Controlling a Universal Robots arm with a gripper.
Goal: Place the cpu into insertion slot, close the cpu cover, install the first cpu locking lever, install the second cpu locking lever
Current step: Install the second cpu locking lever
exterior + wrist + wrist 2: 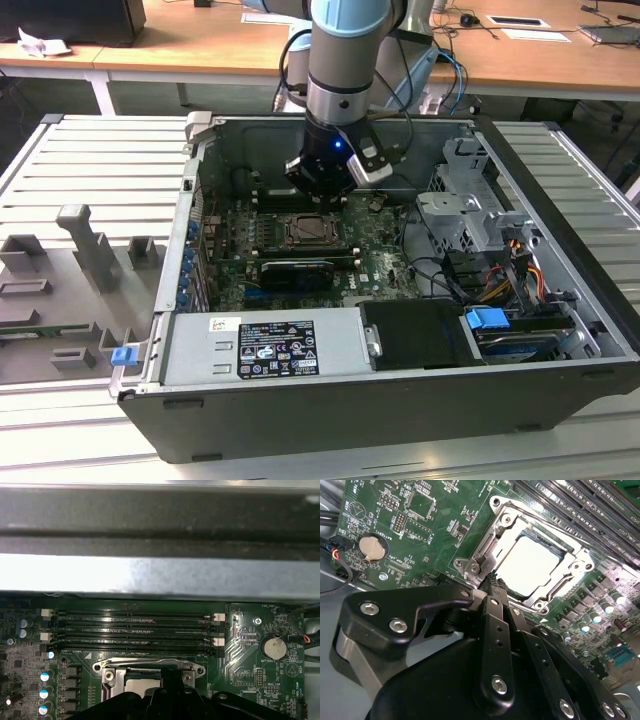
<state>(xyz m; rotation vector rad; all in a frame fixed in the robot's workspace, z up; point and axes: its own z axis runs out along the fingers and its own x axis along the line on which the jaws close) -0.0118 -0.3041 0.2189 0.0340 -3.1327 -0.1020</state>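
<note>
The cpu point(532, 566) is sitting flat inside the insertion slot point(580, 562), its pale silver top facing up, and the cpu cover point(487, 555) is lying down around it as a silver frame, with the chip showing through its square opening. In the first wrist view the same chip point(142, 686) is peeking out under the cover's edge point(150, 665). My gripper point(492, 580) is hovering just beside the socket, at about seven o'clock from the chip in the second wrist view, with its two black fingers point(495, 620) pressed together at the tips and holding nothing; the tips are close to the cover's corner, though I cannot tell whether they are touching it. Around the socket the green motherboard point(435, 525) is spreading out, with a round coin battery point(372, 547) at about nine o'clock from the chip and the long black memory slots point(135, 630) running alongside the socket. In the exterior view I am reaching down into the open computer case point(330, 420), my gripper point(322, 180) hanging at twelve o'clock from the socket point(312, 232). A grey power supply point(265, 350) is lying at six o'clock from the socket, and a blue tab point(488, 322) is showing at about four o'clock.
</note>
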